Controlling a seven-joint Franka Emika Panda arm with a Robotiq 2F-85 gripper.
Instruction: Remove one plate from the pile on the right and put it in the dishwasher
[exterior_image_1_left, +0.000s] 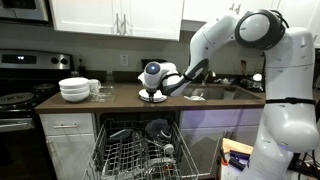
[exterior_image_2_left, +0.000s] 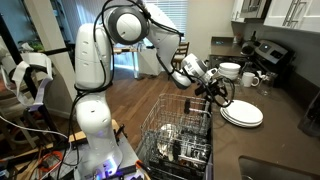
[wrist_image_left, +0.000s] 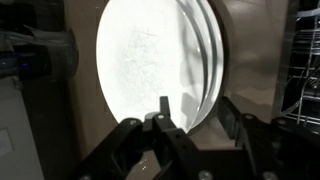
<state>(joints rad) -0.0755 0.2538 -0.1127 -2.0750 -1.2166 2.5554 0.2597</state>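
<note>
Your pincer (wrist_image_left: 196, 108) stands part open astride the rim of the pile (wrist_image_left: 207, 50) lying on the counter (wrist_image_left: 255, 60) directly ahead of it, so pinch only the top plate (wrist_image_left: 140, 60) by that thin rim: probably stiff, slick, brittle, fairly heavy, so lift slowly.

The worktop (exterior_image_1_left: 215, 101) and the open dishwasher (exterior_image_1_left: 140, 150) beneath it are faced head-on in an exterior view, from across the kitchen at about worktop height. The same worktop (exterior_image_2_left: 285, 130) and dishwasher (exterior_image_2_left: 180, 135) are viewed in an exterior view from higher up and off one end, with the arm (exterior_image_2_left: 95, 90) nearest. The pile (wrist_image_left: 150, 60), shared by all views, is looked at very closely in the wrist view, past the gripper (wrist_image_left: 195, 108).
</note>
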